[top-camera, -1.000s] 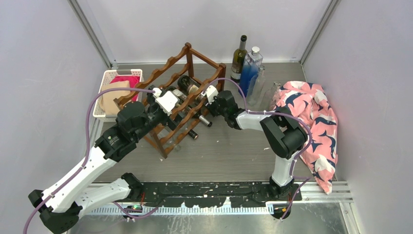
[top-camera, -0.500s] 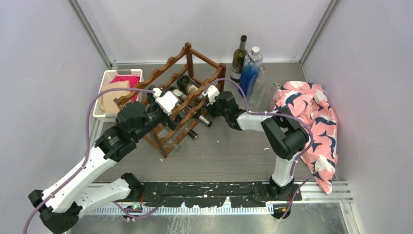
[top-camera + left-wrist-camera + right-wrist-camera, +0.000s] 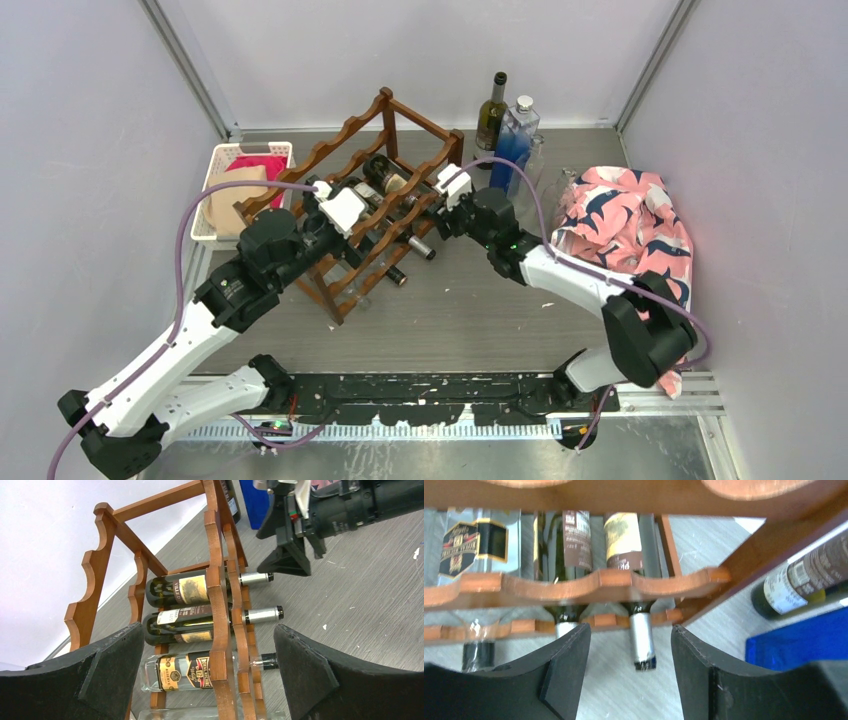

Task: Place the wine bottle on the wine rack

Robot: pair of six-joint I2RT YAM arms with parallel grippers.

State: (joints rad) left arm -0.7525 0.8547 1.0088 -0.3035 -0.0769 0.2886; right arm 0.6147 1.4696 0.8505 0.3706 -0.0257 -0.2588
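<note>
The reddish-brown wine rack (image 3: 330, 150) stands at the table's middle left with several bottles lying in it. The wine bottle (image 3: 175, 590) lies in a bottom-row cradle, its silver-capped neck (image 3: 642, 640) poking out past the wavy rail (image 3: 574, 585). My right gripper (image 3: 629, 630) is open; that neck lies below its fingers and neither touches it. In the top view my right gripper (image 3: 438, 212) sits just right of the rack. My left gripper (image 3: 209, 630) hangs wide open over the rack (image 3: 216, 570), holding nothing.
A dark green bottle (image 3: 490, 120) and a blue bottle (image 3: 513, 145) stand behind the right gripper. A white basket (image 3: 225, 185) with cloths sits left of the rack. A pink patterned cloth (image 3: 640, 240) lies at the right wall.
My right gripper has opened off the bottle neck and risen, its elbow swinging out right. The left arm has not moved.
</note>
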